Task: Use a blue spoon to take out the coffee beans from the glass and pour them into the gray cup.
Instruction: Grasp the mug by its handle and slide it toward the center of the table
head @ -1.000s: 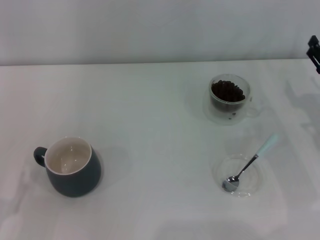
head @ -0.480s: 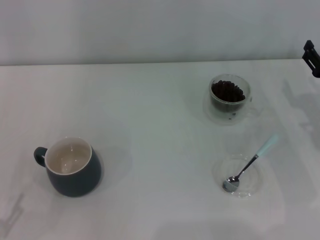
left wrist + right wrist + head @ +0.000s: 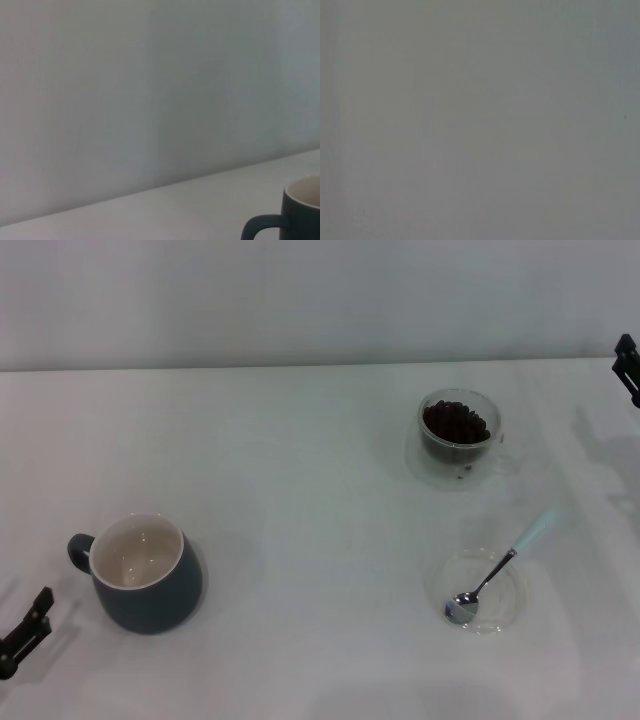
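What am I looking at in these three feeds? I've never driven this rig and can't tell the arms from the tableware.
The wide picture is from the robot's head camera, looking down at a white table. The black bits at the edges are its grippers: left gripper near, right gripper far; neither holds anything. On the table: a dark blue-gray ceramic mug, empty; a clear glass cup of dark coffee beans; a pale-blue-handled metal spoon resting on a clear saucer. The left wrist camera shows that mug; the right wrist camera shows only blank gray.
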You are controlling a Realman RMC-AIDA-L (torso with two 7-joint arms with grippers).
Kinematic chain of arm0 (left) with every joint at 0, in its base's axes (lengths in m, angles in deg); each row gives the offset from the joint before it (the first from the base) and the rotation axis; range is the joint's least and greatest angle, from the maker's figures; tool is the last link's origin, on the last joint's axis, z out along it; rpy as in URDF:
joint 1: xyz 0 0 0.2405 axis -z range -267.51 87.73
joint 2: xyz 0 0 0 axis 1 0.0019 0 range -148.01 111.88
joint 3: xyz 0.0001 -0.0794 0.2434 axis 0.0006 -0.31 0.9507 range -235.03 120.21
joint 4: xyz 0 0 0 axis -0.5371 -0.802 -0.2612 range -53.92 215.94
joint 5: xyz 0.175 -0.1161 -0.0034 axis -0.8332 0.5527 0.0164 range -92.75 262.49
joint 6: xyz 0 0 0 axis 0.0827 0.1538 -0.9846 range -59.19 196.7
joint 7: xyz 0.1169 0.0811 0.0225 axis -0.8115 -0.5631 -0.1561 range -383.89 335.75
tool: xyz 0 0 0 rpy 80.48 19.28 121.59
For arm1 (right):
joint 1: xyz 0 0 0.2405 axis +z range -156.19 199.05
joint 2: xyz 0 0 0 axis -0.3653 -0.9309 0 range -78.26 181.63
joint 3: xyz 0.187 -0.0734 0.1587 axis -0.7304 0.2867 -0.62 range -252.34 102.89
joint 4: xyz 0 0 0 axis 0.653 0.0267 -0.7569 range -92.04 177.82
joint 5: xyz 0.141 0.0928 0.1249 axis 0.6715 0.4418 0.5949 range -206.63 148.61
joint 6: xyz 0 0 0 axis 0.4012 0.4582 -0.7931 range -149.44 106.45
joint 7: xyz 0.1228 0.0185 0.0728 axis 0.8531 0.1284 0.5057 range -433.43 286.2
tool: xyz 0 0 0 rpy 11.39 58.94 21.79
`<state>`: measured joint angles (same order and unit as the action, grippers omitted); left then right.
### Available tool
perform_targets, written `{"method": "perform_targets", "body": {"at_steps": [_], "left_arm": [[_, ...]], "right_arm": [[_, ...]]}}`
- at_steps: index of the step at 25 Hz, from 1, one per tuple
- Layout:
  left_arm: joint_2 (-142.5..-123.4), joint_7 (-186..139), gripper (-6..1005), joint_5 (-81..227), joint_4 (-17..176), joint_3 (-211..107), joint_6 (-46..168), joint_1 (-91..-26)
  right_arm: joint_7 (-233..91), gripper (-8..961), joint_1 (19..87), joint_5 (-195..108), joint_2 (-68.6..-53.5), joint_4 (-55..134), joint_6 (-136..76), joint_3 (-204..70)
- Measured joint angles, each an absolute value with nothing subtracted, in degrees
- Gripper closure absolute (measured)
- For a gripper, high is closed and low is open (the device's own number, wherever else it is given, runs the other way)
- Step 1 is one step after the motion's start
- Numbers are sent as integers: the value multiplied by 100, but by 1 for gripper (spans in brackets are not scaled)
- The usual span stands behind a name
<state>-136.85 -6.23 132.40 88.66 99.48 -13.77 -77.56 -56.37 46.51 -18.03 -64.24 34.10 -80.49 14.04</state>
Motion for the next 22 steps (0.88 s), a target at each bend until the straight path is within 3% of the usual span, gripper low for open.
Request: {"method": "perform_targets", "body": {"at_steps": [22], "left_arm": [[-13697,-670,138,13137,8808,9948,-454,-7105]], "right_arm": [[-5630,136,4654,-1802,-6425,3394,-8056,1406]]}}
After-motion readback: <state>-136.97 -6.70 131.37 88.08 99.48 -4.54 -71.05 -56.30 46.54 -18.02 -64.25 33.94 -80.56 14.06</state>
